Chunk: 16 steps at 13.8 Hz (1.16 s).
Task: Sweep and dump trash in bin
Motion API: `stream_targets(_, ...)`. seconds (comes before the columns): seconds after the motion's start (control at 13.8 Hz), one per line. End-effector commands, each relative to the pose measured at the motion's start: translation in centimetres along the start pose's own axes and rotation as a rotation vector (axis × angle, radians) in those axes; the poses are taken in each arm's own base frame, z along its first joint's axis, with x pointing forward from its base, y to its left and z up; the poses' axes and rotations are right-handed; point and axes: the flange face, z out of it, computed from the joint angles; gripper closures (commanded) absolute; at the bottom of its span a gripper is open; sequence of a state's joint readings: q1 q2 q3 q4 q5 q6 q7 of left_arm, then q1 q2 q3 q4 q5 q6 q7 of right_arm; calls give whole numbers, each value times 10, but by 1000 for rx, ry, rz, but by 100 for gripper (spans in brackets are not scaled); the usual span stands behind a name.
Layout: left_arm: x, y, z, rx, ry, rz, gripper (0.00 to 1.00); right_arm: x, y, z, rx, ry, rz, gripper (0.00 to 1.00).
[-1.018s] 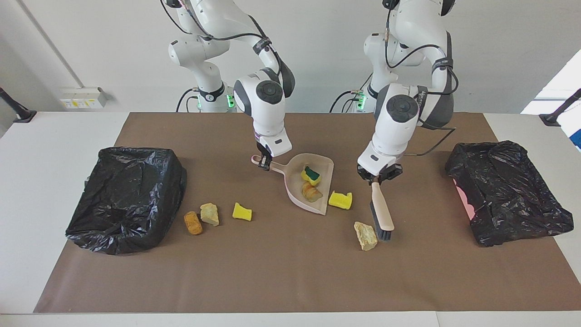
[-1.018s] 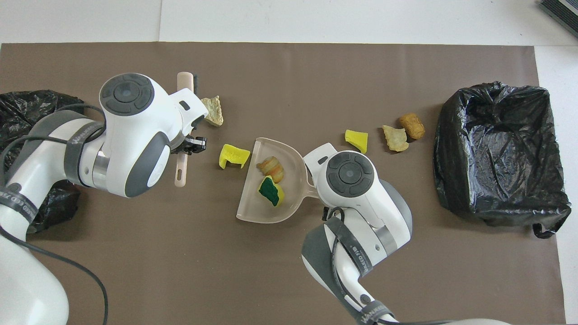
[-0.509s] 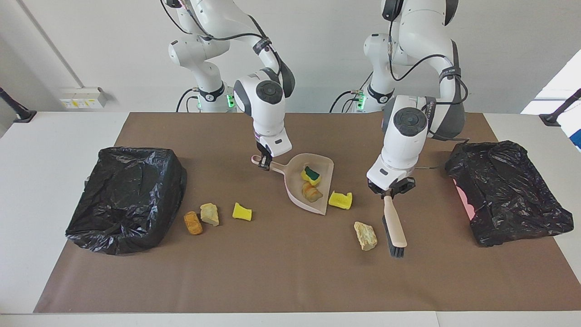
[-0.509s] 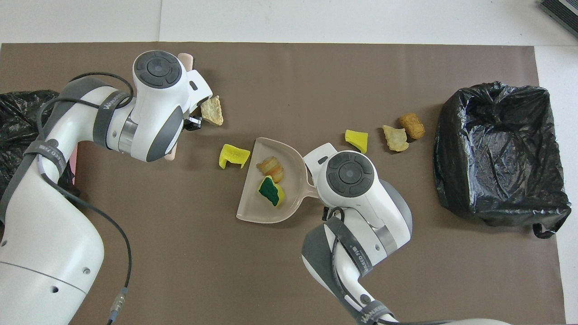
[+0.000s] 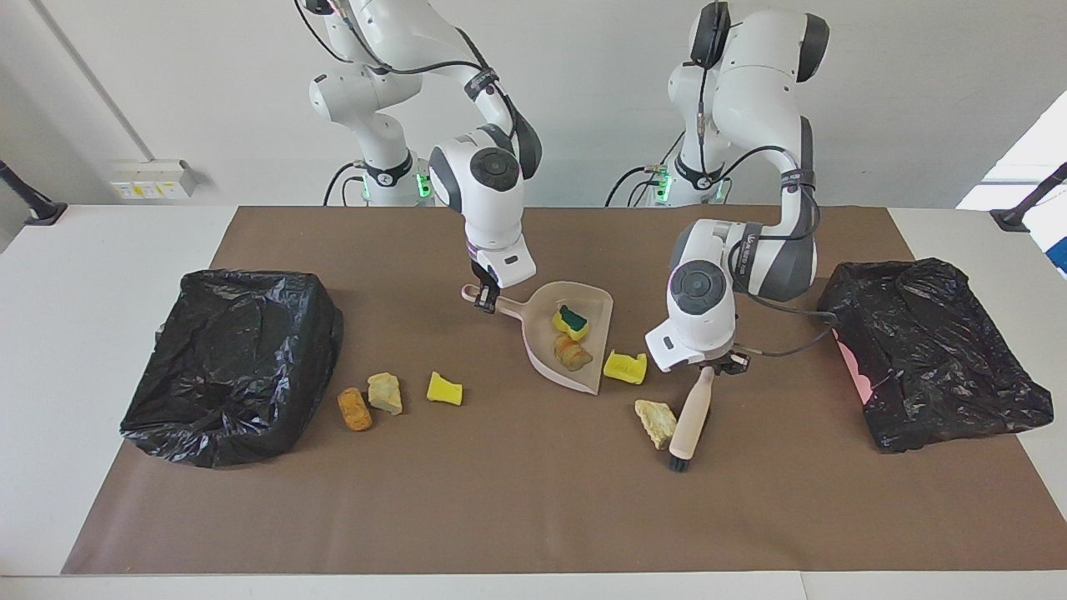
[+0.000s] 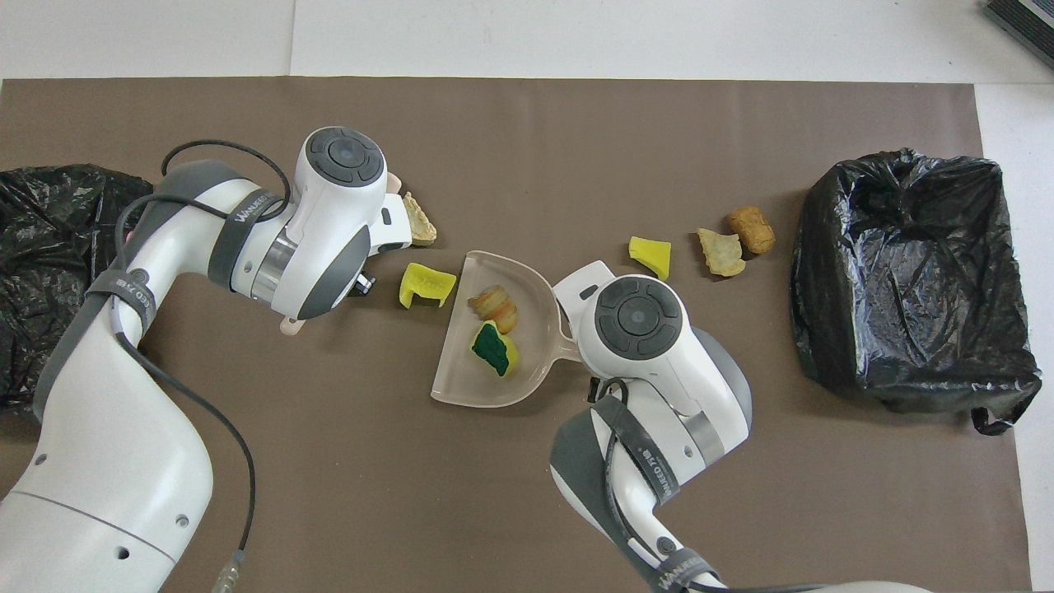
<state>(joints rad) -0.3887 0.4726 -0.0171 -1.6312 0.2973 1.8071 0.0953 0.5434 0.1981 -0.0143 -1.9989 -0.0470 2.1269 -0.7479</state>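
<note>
Moved: hand brush (image 5: 690, 412) swung inward, nudging beige lump (image 5: 655, 419) toward dustpan (image 5: 560, 350).
Left gripper (image 5: 718, 365): clamped on brush.
Right gripper (image 5: 486, 302): clamped on dustpan handle.
Meaning: sweep underway.

Both crinkly black plastic bin liners (image 5: 233, 358) (image 5: 934, 350) look glossy. The matt brown paper-like table cover (image 5: 533, 500) is smooth, the beige plastic dustpan (image 5: 546, 354) semi-matt, the yellow sponge chunks (image 5: 625, 367) porous, the beige rock-like lumps (image 5: 656, 420) rough.

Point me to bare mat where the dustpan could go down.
Free: the mat strip farthest from the robots, and between the dustpan and the robots. Crowded: beside the dustpan's mouth, yellow sponge chunk, beige lump, hand brush.
</note>
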Motion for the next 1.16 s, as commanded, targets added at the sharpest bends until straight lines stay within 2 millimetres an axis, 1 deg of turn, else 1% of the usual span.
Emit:
stream_targets(0.0,-39,50,0,-42,-41,74,100,1,1,1,-19,3,-12,100)
stream_targets(0.07,-51,67,-7,-74,-50,87,100,1,1,1,-19,3,-12,100)
stream_targets(0.15,-60,75,-12,-107,-59,80,100,0,2,1,-19,3,-10,100)
stream_targets(0.29,-69,111,-21,-183,-82,87,100,1,1,1,-18,2,-10,100)
stream_targets(0.44,-73,134,-26,-198,-91,58,100,1,1,1,-18,2,-10,100)
stream_targets(0.51,-73,141,-30,-228,-84,37,100,1,1,1,-18,2,-10,100)
stream_targets(0.58,-74,142,-40,-275,-72,14,100,1,1,1,-18,2,-12,100)
stream_targets(0.65,-79,137,-50,-313,-58,-21,100,1,1,1,-18,2,-12,100)
stream_targets(0.73,-82,131,-57,-318,-50,-48,100,1,1,1,-18,2,-10,100)
stream_targets(0.87,-86,122,-59,-323,-61,-104,100,0,2,1,-16,1,-10,100)
stream_targets(1.02,-86,121,-59,-318,-75,-230,100,0,2,1,-18,2,-10,100)
stream_targets(1.09,-88,121,-58,-317,-88,-250,100,1,1,1,-17,1,-12,100)
